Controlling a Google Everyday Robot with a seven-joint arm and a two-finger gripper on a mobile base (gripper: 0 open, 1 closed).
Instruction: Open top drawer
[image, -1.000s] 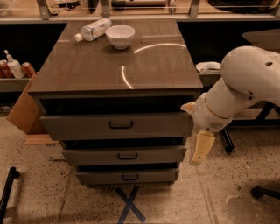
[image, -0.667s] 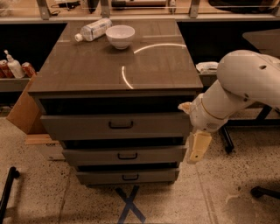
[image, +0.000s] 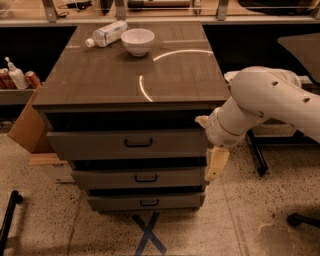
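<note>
The top drawer (image: 100, 144) is the widest grey-brown front under the cabinet top, with a small black bar handle (image: 138, 144) at its centre. A dark gap runs above it. Its front sits about level with the cabinet's face. My gripper (image: 215, 166) hangs pointing down from the white arm (image: 270, 102), just off the cabinet's right front corner. It is level with the gap between the top and middle drawers, well right of the handle, and holds nothing that I can see.
Two narrower drawers (image: 145, 178) sit below. On the cabinet top stand a white bowl (image: 138, 41) and a lying plastic bottle (image: 107, 33). A cardboard box (image: 27, 125) is at the left and chair legs (image: 257, 152) at the right. A blue X (image: 148, 234) marks the floor.
The arm and gripper have drifted slightly left, closer to the cabinet's right corner. The drawers have not moved.
</note>
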